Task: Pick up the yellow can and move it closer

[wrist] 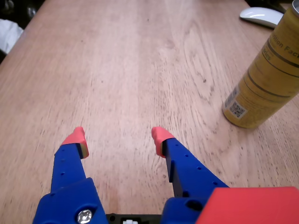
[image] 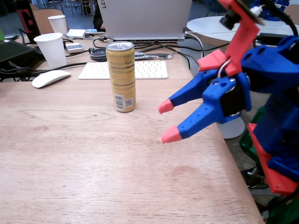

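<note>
The yellow can (image: pixel 121 76) stands upright on the wooden table, silver top and pull tab showing, barcode and QR code near its base. In the wrist view the yellow can (wrist: pixel 264 84) sits at the right edge, tilted by the camera angle. My gripper (image: pixel 166 121), blue with red fingertips, is open and hovers to the right of the can in the fixed view, apart from it. In the wrist view the gripper (wrist: pixel 117 138) holds nothing; bare table lies between its fingertips (wrist: pixel 160 136).
Behind the can lie a white keyboard (image: pixel 125 70), a white mouse (image: pixel 50 78), two white paper cups (image: pixel 51 49), cables and a laptop (image: pixel 145 19). The table's right edge (image: pixel 238 172) runs under the arm. The mouse (wrist: pixel 264 16) shows in the wrist view too.
</note>
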